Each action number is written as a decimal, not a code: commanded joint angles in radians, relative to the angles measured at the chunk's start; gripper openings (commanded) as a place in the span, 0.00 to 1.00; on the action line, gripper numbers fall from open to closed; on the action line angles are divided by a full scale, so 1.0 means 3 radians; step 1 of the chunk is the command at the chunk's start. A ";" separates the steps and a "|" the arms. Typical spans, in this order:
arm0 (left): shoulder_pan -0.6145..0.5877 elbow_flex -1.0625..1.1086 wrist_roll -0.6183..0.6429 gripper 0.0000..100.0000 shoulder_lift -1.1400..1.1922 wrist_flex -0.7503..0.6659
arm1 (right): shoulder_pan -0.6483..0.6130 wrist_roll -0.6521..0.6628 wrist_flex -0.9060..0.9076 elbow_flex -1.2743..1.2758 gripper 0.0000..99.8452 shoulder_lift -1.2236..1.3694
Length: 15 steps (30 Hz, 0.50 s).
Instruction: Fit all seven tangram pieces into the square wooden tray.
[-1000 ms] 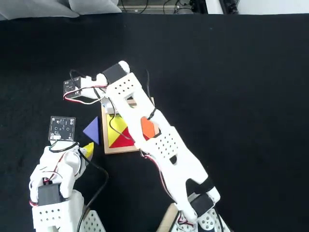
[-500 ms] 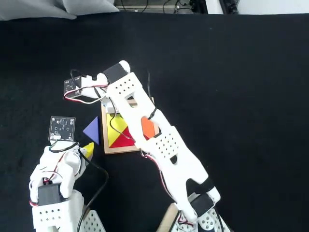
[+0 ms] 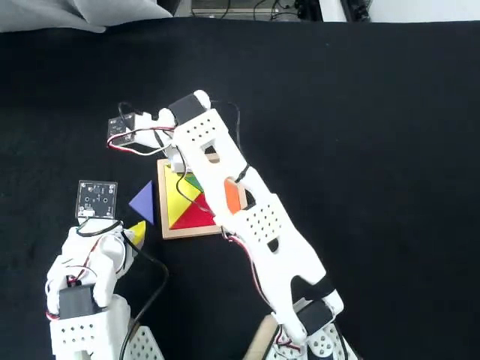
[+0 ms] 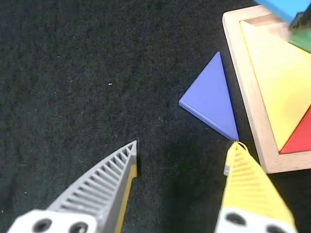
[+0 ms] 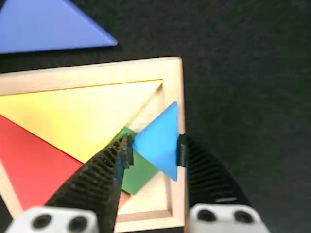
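Observation:
The square wooden tray (image 3: 171, 234) lies left of the table's middle. It holds a yellow triangle (image 3: 180, 204), a red triangle (image 3: 199, 218) and a green piece (image 3: 193, 182). My right gripper (image 5: 153, 145) is opening around a light blue triangle (image 5: 158, 138), which hangs over the tray's rim (image 5: 97, 68) near one corner, partly above the green piece (image 5: 136, 174). A violet-blue triangle (image 3: 144, 201) rests on the cloth just left of the tray. My left gripper (image 4: 182, 155) stands open close to that triangle (image 4: 211, 97), with its yellow finger (image 4: 243, 174) at the piece's near tip.
The right arm (image 3: 255, 217) stretches diagonally from the front edge across the tray's right part. Black cloth (image 3: 375, 150) covers the table, with free room to the right and far side. Grey fabric (image 3: 97, 11) and cables (image 3: 247, 9) lie at the back edge.
The right arm's wrist has shifted toward the far side and slightly right, uncovering the green piece in the tray. The left arm has kept still.

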 commanded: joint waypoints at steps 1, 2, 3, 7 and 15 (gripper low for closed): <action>-0.0033 0.0064 0.0015 0.29 -0.0015 -0.0051 | 0.0056 -0.0036 0.0113 0.0095 0.14 -0.0059; -0.0033 0.0064 0.0015 0.29 -0.0015 -0.0051 | 0.0056 -0.0031 0.0113 0.0125 0.14 -0.0059; -0.0033 0.0064 0.0015 0.29 -0.0015 -0.0051 | 0.0056 -0.0031 0.0113 0.0146 0.14 -0.0059; -0.0033 0.0064 0.0015 0.29 -0.0015 -0.0051 | 0.0056 -0.0036 0.0113 0.0217 0.14 -0.0074; -0.0028 0.0064 0.0015 0.29 -0.0015 -0.0051 | -0.0046 -0.0072 0.0118 0.0274 0.24 -0.0084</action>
